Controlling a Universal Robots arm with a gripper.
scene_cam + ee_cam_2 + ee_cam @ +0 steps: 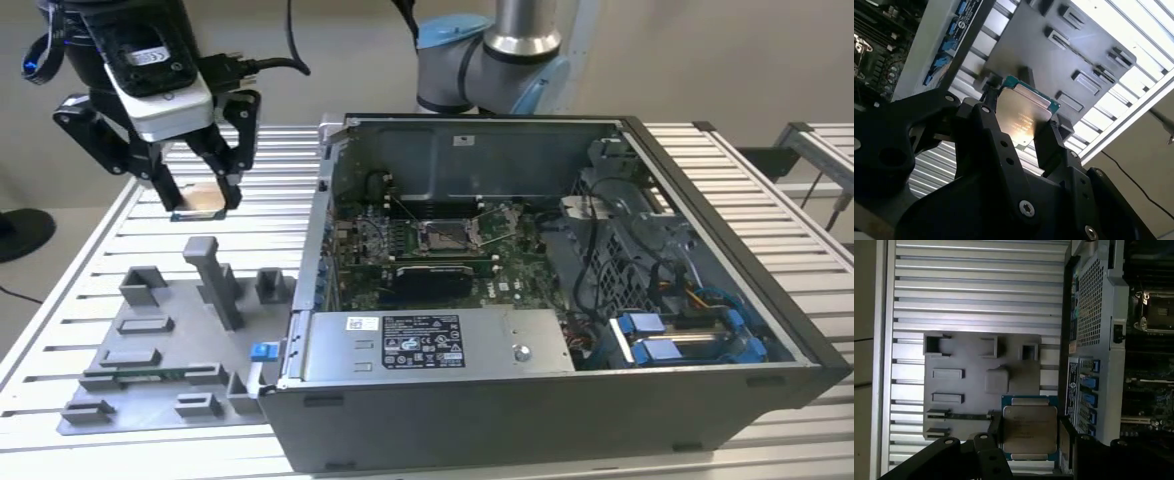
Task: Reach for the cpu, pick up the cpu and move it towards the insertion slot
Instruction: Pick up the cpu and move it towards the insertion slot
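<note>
Far left of the exterior view, up above the slatted table (94, 260): gripper (202, 203) with jaws drawn narrow onto the cpu (200, 195), chip pinched by two opposite edges, held roughly flat, touching nothing else. Same grip in both wrist views, pale metal lid and green rim of the chip plain between the black fingers (996, 427), lid facing the cameras. Below and slightly right of that, grey fixture plate (174, 345) flat on the table with its tall post (214, 285) and small holders, well apart from the raised chip; which holder belonged to the chip, cannot tell. Further right, open computer case (534, 420), near wall standing between gripper and motherboard. Middle of the green board inside: insertion slot (445, 237), silvery square frame, dark centre, nothing seated in it, thin lever wires angled beside the frame. Judged progress: reach done, pick-up done, going by the firm two-sided hold and the clear gap over the plate. Transfer barely under way or not begun, gripper hanging outside the case on the fixture side, well apart from the slot. Left to do: carry across the case wall and over to the socket.
</note>
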